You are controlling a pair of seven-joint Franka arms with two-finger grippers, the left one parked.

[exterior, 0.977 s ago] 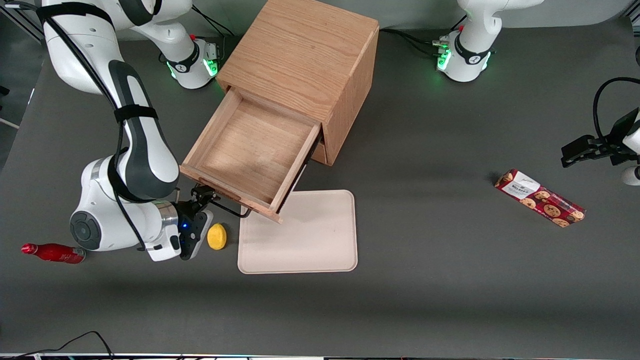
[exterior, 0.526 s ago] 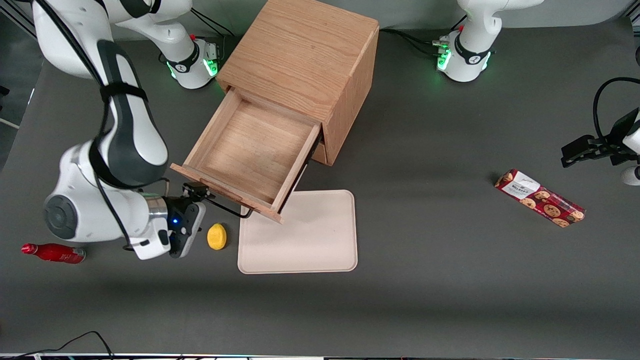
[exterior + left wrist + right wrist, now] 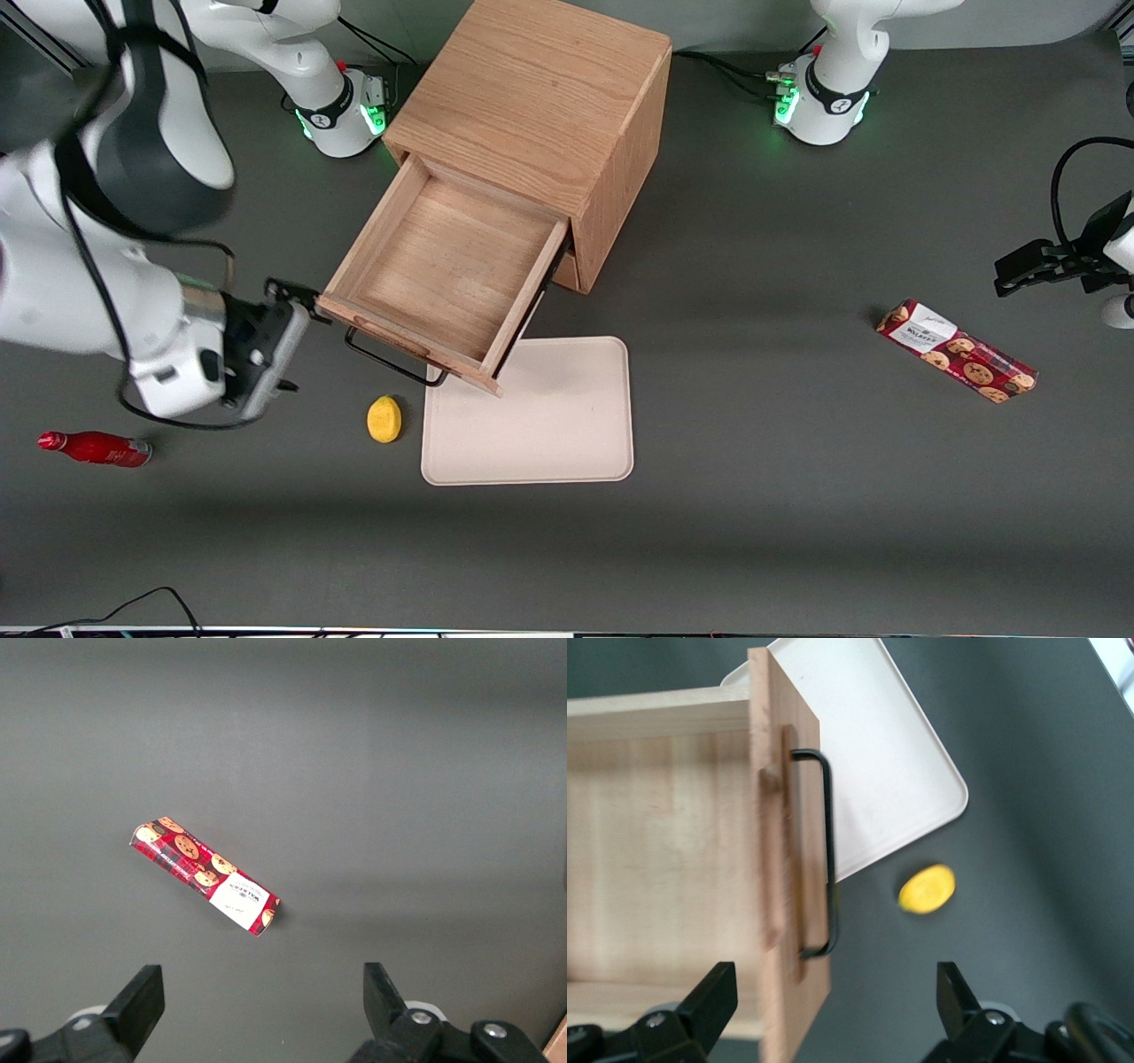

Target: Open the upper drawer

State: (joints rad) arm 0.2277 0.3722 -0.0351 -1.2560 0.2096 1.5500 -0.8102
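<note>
The oak cabinet (image 3: 532, 97) has its upper drawer (image 3: 443, 266) pulled far out, and the bare light-wood tray shows nothing inside. The thin black wire handle (image 3: 390, 361) runs along the drawer front, free of any grip. My gripper (image 3: 297, 297) hovers open beside the drawer's front corner toward the working arm's end, holding nothing. In the right wrist view the drawer (image 3: 656, 842) and its handle (image 3: 829, 859) lie ahead of the gripper (image 3: 833, 1010), and the drawer's front corner lies between the spread fingers (image 3: 713, 1001).
A yellow lemon (image 3: 384, 418) lies beside a beige tray (image 3: 532, 416), nearer the front camera than the drawer. A red bottle (image 3: 93, 447) lies toward the working arm's end. A cookie packet (image 3: 957, 352) lies toward the parked arm's end.
My gripper has come off the handle and risen, moving sideways toward the working arm's end and away from the lemon. The drawer stays pulled out.
</note>
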